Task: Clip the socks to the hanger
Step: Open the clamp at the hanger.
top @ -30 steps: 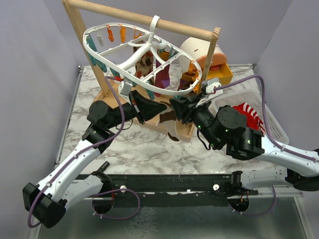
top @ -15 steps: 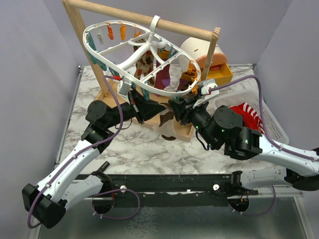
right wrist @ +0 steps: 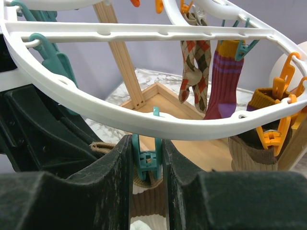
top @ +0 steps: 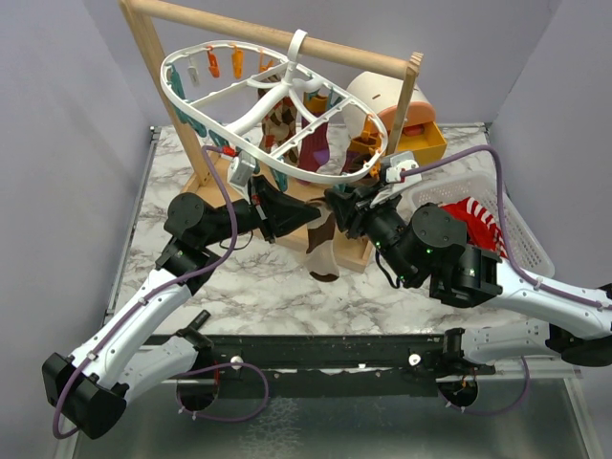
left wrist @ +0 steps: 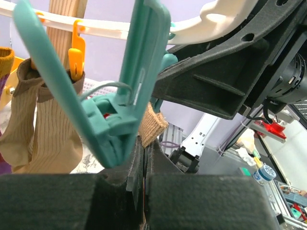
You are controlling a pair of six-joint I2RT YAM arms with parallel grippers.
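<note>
The white oval hanger (top: 251,115) hangs from the wooden rack, and its rim crosses the right wrist view (right wrist: 120,115). An argyle sock (right wrist: 194,67), a maroon sock (right wrist: 225,76) and a tan-brown sock (right wrist: 249,148) hang clipped to it. My right gripper (right wrist: 147,165) is shut on a teal clip (right wrist: 147,155) under the near rim. The clip's lower end sits over the cuff of a brown-and-white sock (top: 321,247). My left gripper (left wrist: 144,146) is shut on that sock's tan cuff (left wrist: 152,125), right beside the teal clip (left wrist: 117,100). The sock's foot hangs down below both grippers.
The wooden bar-and-tray rack (top: 277,38) stands behind the arms. A white slatted basket (top: 521,234) at the right holds a red-and-white striped sock (top: 473,215). A yellow bin (top: 428,143) and a round pink-and-white object (top: 382,96) are at the back right.
Both grippers have hardly moved under the hanger's near rim. The brown-and-white sock hangs lower and longer.
</note>
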